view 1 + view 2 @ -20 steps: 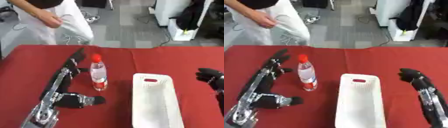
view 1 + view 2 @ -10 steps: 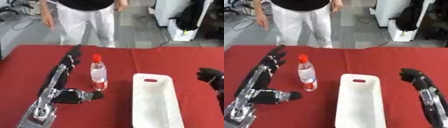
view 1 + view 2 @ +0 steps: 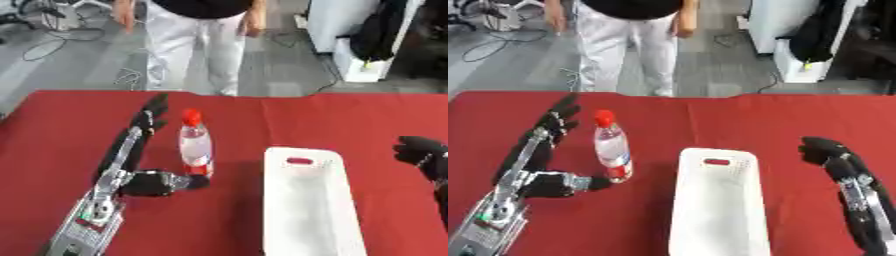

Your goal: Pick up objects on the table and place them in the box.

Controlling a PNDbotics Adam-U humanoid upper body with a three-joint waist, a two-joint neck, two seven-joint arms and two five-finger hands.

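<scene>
A clear plastic bottle (image 3: 194, 146) with a red cap and a red label band stands upright on the red table (image 3: 70, 120). My left hand (image 3: 133, 155) is open just to its left: the fingers (image 3: 149, 116) stretch up past the cap, and the thumb (image 3: 166, 182) points at the bottle's base. I cannot tell whether the thumb touches it. A long white box (image 3: 308, 210) with a handle slot lies to the bottle's right, with nothing inside. My right hand (image 3: 826, 151) hovers right of the box, fingers curled, holding nothing.
A person in white trousers (image 3: 192, 47) stands just past the table's far edge. Grey floor with cables and white cabinets lie behind. Bare red cloth surrounds the bottle and box.
My left hand has slid closer to the bottle. The person behind the table has stepped to the middle. My right hand has barely moved.
</scene>
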